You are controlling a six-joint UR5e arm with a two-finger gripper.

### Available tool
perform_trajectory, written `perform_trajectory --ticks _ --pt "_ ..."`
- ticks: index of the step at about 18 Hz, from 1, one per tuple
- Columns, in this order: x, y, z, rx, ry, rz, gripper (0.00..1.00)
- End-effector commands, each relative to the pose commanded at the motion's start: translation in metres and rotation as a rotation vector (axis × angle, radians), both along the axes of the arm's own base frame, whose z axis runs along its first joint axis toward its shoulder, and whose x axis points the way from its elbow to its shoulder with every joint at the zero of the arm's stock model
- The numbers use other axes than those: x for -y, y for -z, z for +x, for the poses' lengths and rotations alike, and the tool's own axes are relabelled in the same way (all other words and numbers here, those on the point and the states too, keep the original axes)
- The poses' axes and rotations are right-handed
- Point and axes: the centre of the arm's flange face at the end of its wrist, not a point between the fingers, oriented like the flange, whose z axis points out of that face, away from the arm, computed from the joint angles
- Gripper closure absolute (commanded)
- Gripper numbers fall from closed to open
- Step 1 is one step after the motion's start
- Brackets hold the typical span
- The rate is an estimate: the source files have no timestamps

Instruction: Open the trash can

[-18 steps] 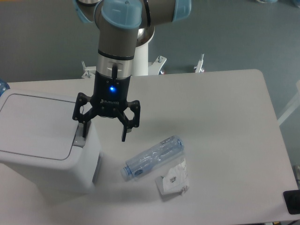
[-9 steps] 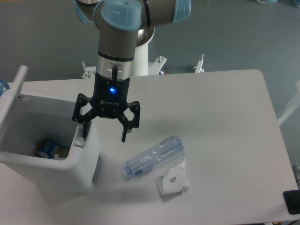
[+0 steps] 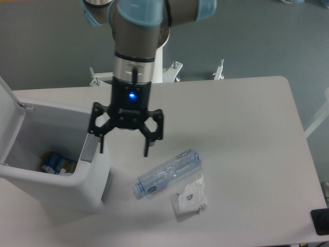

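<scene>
The white trash can (image 3: 61, 188) stands at the left of the table. Its lid (image 3: 9, 118) is swung up and back at the far left, so the inside shows, with some packaging lying at the bottom. The grey push tab (image 3: 90, 149) sits on the can's right rim. My gripper (image 3: 125, 152) is open and empty, pointing down. Its left finger hangs just right of the tab, its right finger over the table beside the can.
A clear plastic bottle (image 3: 168, 172) lies on its side on the table right of the can. A crumpled white wrapper (image 3: 190, 196) lies just below it. The table top carries on below both.
The lid went from shut to fully open, swinging back to the left. My gripper has shifted a little to the right, off the tab.
</scene>
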Motion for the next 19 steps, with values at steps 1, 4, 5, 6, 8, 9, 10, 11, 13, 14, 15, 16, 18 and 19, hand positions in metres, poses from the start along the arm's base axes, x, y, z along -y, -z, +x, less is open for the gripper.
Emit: perform_trajectory --ticks 1,4,5,6,8,9,10,11,13,14,15,16,18,19 --pt "-0.002 0.002 -0.015 -0.015 0.004 -0.004 0.0" --pt "0.008 0.032 -0.07 -0.073 0.007 -0.081 0.0" --pt "0.012 0.047 -0.086 -0.112 0.025 -0.136 0.0" --pt "0.013 0.07 -0.1 -0.149 0.061 -0.206 0.0" --pt "0.024 0.108 -0.128 -0.184 0.095 -0.322 0.0" --pt "0.025 0.125 -0.136 -0.189 0.106 -0.364 0.0" --pt "0.026 0.136 -0.142 -0.202 0.122 -0.401 0.0" --pt "0.033 0.14 -0.148 -0.216 0.135 -0.429 0.0" --pt "0.038 0.142 -0.15 -0.223 0.153 -0.446 0.0" --pt "0.038 0.144 -0.151 -0.226 0.17 -0.453 0.0" --pt "0.039 0.148 -0.15 -0.236 0.205 -0.473 0.0" --pt "0.041 0.158 -0.147 -0.245 0.246 -0.505 0.0" --pt "0.047 0.166 -0.145 -0.268 0.292 -0.559 0.0" --pt "0.046 0.167 -0.145 -0.269 0.293 -0.567 0.0"
